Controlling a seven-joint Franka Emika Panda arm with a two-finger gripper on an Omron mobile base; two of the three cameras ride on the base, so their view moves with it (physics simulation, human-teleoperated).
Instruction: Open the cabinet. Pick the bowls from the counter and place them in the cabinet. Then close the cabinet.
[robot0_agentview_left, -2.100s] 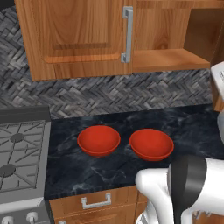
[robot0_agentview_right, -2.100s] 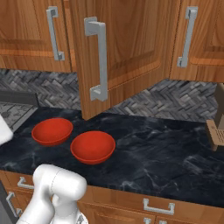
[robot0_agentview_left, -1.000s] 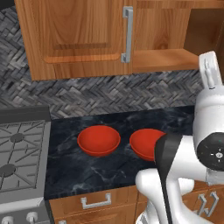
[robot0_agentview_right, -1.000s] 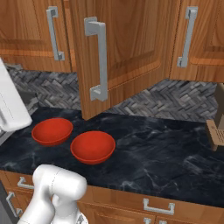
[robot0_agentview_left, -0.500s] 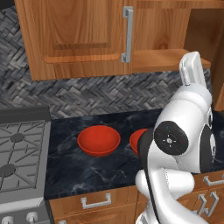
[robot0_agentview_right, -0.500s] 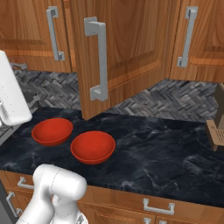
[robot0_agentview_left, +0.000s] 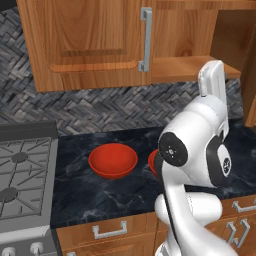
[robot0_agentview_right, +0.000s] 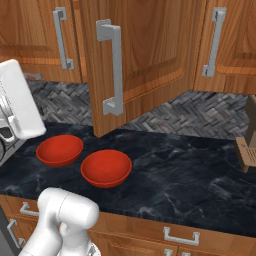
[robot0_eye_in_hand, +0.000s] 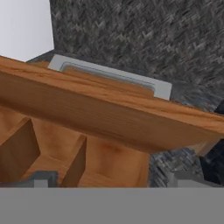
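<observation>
Two glossy red bowls (robot0_agentview_right: 60, 149) (robot0_agentview_right: 106, 167) sit side by side on the dark marbled counter (robot0_agentview_right: 190, 175). In the left base view one bowl (robot0_agentview_left: 112, 160) is in full sight, and my white arm covers most of the other bowl (robot0_agentview_left: 153, 162). The brown wall cabinet (robot0_agentview_left: 90, 45) has its right door (robot0_agentview_right: 150, 55) swung open, showing the wooden shelf (robot0_agentview_left: 185, 70). My gripper (robot0_eye_in_hand: 113, 179) is open and holds nothing, its fingertips (robot0_eye_in_hand: 41, 178) wide apart. Right ahead of it are a wooden door edge and a silver bar handle (robot0_eye_in_hand: 109, 74).
A grey gas stove (robot0_agentview_left: 22, 175) borders the counter on the left. A wooden block (robot0_agentview_right: 247, 145) stands at the counter's far right. More closed wall cabinet doors (robot0_agentview_right: 230, 40) hang to the right. Drawers with small handles (robot0_agentview_right: 180, 235) run below the counter.
My arm has risen and swung left in front of the counter, and it now hides most of the right bowl in the left base view. The bowls and the cabinet door have not moved.
</observation>
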